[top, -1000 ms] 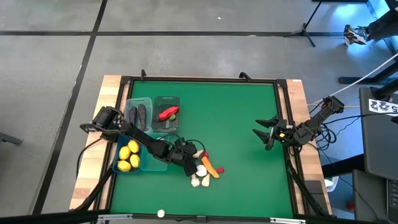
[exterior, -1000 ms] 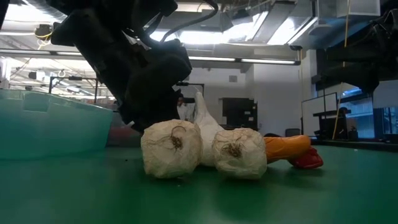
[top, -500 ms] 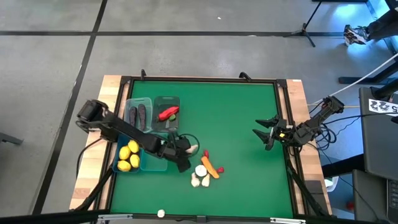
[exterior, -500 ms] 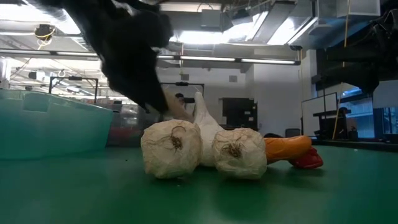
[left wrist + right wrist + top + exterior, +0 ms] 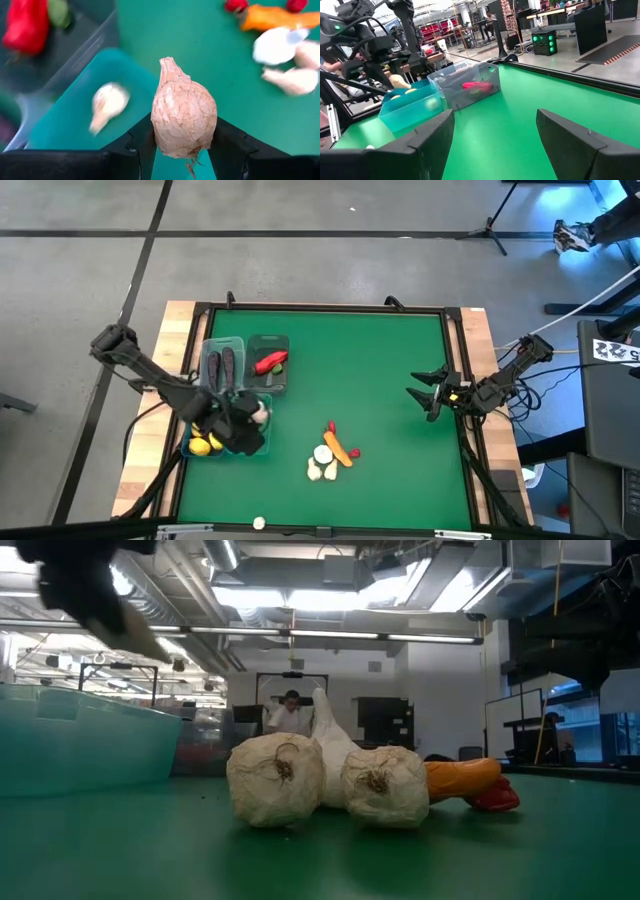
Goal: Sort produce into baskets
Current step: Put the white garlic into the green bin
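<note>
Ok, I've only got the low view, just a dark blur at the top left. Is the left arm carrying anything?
Observer: Yes, the left gripper is shut on a garlic bulb.
Operator: Where is it?
Observer: Above a teal bin, where a second bulb already lies.
Operator: And the right arm?
Observer: The right gripper waits open near the table's right edge.

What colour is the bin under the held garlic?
Teal-blue bin below the garlic bulb; clearest in the left wrist view.
</note>
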Controlling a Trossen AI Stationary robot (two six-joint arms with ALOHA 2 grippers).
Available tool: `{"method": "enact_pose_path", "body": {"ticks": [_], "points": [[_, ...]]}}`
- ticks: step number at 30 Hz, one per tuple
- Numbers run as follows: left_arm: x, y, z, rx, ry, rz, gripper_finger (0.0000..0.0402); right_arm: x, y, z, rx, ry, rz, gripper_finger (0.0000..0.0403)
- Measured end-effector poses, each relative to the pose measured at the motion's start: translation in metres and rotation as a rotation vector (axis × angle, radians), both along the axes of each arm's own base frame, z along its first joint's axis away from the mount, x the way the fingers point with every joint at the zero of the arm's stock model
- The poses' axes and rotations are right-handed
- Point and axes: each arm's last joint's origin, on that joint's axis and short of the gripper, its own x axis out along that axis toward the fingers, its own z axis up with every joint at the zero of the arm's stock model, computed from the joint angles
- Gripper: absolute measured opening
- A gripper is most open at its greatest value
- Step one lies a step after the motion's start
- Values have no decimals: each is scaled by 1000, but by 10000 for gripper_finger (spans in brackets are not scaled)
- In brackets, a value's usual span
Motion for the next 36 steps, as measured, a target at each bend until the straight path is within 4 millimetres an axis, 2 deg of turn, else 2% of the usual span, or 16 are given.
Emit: {"method": "enact_pose_path", "body": {"ticks": [6, 16, 30, 36], "points": [[-19, -7, -4, 22, 69, 56, 146, 0, 0, 0, 0, 0, 0, 280], [-20, -5, -9, 83, 76, 32, 152, 0, 0, 0, 1, -1, 0, 280], [-21, -6, -10, 84, 121, -30, 258, 0, 0, 0, 0, 0, 0, 280], [-14, -31, -5, -85, 16, -215, 268, 0, 0, 0, 0, 0, 0, 280]]}}
